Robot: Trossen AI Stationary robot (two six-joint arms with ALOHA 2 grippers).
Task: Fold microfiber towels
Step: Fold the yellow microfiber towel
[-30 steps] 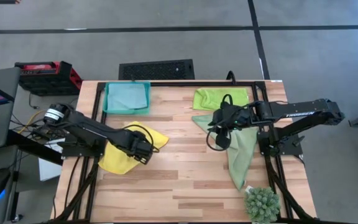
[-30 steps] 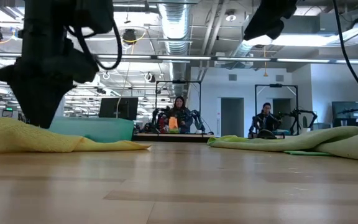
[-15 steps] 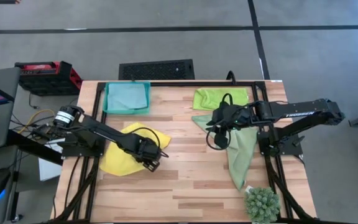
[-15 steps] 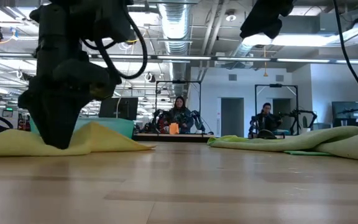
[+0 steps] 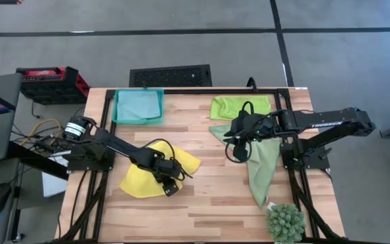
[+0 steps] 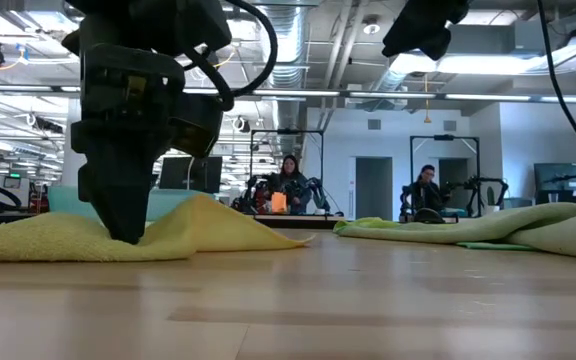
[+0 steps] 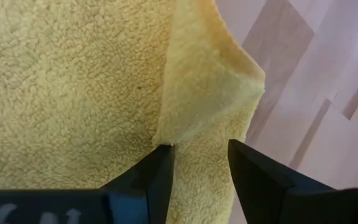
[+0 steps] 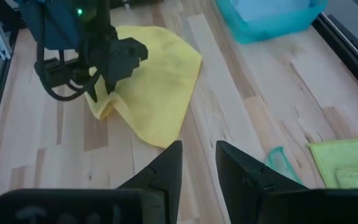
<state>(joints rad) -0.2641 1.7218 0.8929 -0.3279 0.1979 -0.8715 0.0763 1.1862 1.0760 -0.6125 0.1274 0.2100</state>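
The yellow towel (image 5: 141, 177) lies on the table's left half, bunched into a raised ridge (image 6: 200, 205) beside my left gripper (image 5: 170, 186). That gripper points steeply down at the towel's near right part and is part open. My right gripper (image 8: 199, 155) hangs open high over the table's middle right, above the far end of the sage green towel (image 5: 260, 166), which lies crumpled. A lime green towel (image 5: 240, 107) lies at the far right. A light blue towel (image 8: 263, 9) rests in the teal tray. My left gripper (image 7: 201, 152) has its two parted fingers beside a raised fold of the yellow towel (image 7: 194, 124), close to the towel's near right edge. The fingers come from above, slanting down. The fold ends at the left fingertip, and the towel's remainder lies on the table.
The teal tray (image 5: 117, 108) stands at the far left corner. A small spiky green plant (image 5: 285, 222) stands at the near right corner. Bare wood lies between the yellow and sage towels (image 5: 212, 183). People sit in the room beyond the table.
My left gripper has gone toward the table's right and near edges and down, tipping steeper and rolling. The yellow towel has slid to the right with it and now rises in a ridge beside the fingers.
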